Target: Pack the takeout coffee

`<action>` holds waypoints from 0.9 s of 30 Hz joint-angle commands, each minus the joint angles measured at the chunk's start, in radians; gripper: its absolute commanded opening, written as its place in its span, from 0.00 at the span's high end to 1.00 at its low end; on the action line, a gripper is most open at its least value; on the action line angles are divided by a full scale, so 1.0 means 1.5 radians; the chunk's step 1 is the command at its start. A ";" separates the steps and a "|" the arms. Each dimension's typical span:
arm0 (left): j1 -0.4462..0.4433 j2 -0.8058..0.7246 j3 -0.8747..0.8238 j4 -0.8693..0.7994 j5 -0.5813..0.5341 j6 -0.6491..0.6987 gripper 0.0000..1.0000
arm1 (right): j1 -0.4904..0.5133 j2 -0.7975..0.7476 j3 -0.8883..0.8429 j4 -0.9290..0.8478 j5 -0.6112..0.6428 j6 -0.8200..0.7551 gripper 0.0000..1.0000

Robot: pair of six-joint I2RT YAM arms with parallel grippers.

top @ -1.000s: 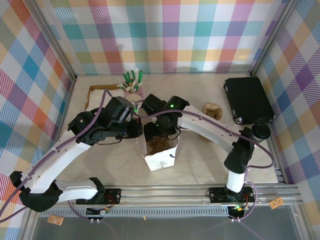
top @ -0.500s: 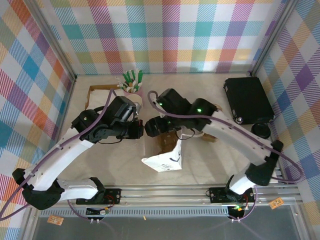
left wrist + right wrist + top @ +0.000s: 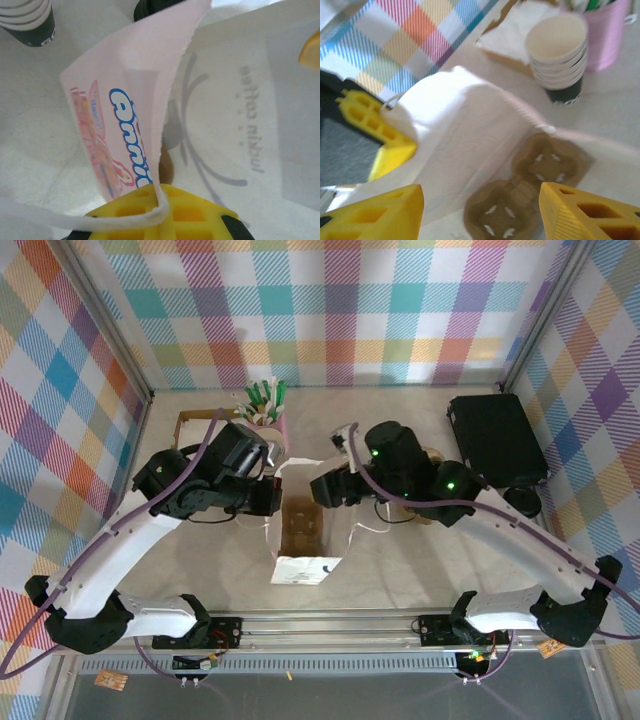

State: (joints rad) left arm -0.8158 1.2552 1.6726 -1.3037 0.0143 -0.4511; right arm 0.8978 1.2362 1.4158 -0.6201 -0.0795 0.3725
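Both shifted: left pincer [image 3: 266, 497] pinches the white bag [image 3: 300, 569]; right pincer [image 3: 480, 210], spread, has risen.

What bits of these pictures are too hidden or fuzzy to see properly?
- Left wrist view: the left tool is cut off by the bottom edge, and the white bag covers the spot where it pinches.
- Left wrist view: the stack of paper cups is cut off by the top edge.
- Right wrist view: the brown cup carrier in the bag is blurred, so its slots are hard to make out.
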 commanded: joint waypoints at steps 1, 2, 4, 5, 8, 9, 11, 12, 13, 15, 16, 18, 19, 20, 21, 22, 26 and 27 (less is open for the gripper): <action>-0.002 0.008 0.036 -0.047 -0.006 0.034 1.00 | -0.044 -0.039 -0.014 0.096 0.009 -0.002 0.38; -0.003 0.012 0.042 -0.054 -0.003 0.041 1.00 | -0.060 -0.041 -0.015 0.097 0.009 0.003 0.38; -0.007 0.024 0.056 -0.070 -0.004 0.054 1.00 | -0.084 -0.046 -0.017 0.094 0.018 0.007 0.38; -0.010 0.032 0.064 -0.078 -0.006 0.062 1.00 | -0.094 -0.049 -0.020 0.095 0.025 0.009 0.38; -0.019 0.044 0.075 -0.092 -0.009 0.084 1.00 | -0.118 -0.050 -0.027 0.096 0.029 0.012 0.37; -0.024 0.046 0.075 -0.093 -0.011 0.094 1.00 | -0.125 -0.048 -0.029 0.089 0.032 0.014 0.37; -0.036 0.048 0.073 -0.094 -0.022 0.106 1.00 | -0.134 -0.045 -0.041 0.088 0.032 0.015 0.37; -0.040 0.046 0.070 -0.092 -0.027 0.112 1.00 | -0.136 -0.044 -0.048 0.089 0.032 0.016 0.37; -0.043 0.044 0.066 -0.087 -0.030 0.115 1.00 | -0.139 -0.044 -0.054 0.091 0.031 0.017 0.37; -0.049 0.039 0.065 -0.079 -0.039 0.124 1.00 | -0.145 -0.041 -0.065 0.093 0.028 0.021 0.37; -0.052 0.039 0.068 -0.076 -0.043 0.127 1.00 | -0.146 -0.041 -0.070 0.093 0.026 0.020 0.37; -0.055 0.035 0.070 -0.068 -0.047 0.134 1.00 | -0.152 -0.038 -0.079 0.093 0.023 0.018 0.37; -0.057 0.032 0.073 -0.063 -0.045 0.138 1.00 | -0.156 -0.037 -0.081 0.092 0.020 0.018 0.37; -0.057 0.030 0.078 -0.057 -0.043 0.143 1.00 | -0.159 -0.036 -0.083 0.092 0.019 0.018 0.37; -0.058 0.027 0.085 -0.050 -0.048 0.145 1.00 | -0.163 -0.036 -0.085 0.090 0.019 0.018 0.37; -0.058 0.025 0.091 -0.043 -0.053 0.145 1.00 | -0.166 -0.036 -0.088 0.088 0.022 0.022 0.37; -0.060 0.027 0.109 -0.042 -0.049 0.152 1.00 | -0.177 -0.044 -0.105 0.092 0.024 0.027 0.37; -0.060 0.031 0.113 -0.046 -0.039 0.152 1.00 | -0.179 -0.044 -0.105 0.090 0.024 0.027 0.37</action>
State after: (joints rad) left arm -0.8948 1.3205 1.8053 -1.3853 -0.0467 -0.2520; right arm 0.6399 1.1816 1.2686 -0.5095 -0.0383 0.3996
